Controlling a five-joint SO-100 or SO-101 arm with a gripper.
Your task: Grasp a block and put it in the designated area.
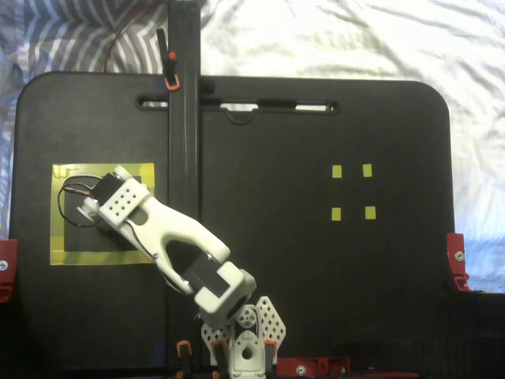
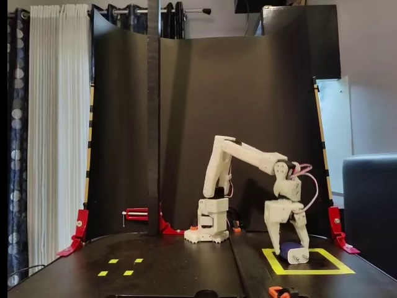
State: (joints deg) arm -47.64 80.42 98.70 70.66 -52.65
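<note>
In the fixed view from the front, the dark navy block lies on the black board inside the designated area, a square of yellow tape. My gripper hangs straight down over the block, open, with one finger on each side of it and its tips just off the board. In the fixed view from above, the white wrist covers the block, and the yellow tape of the designated area frames the wrist at the board's left.
A long black bar lies flat just right of the yellow square in the view from above, close to the arm. Small yellow markers sit at the right of the board. Red clamps grip the board's edges.
</note>
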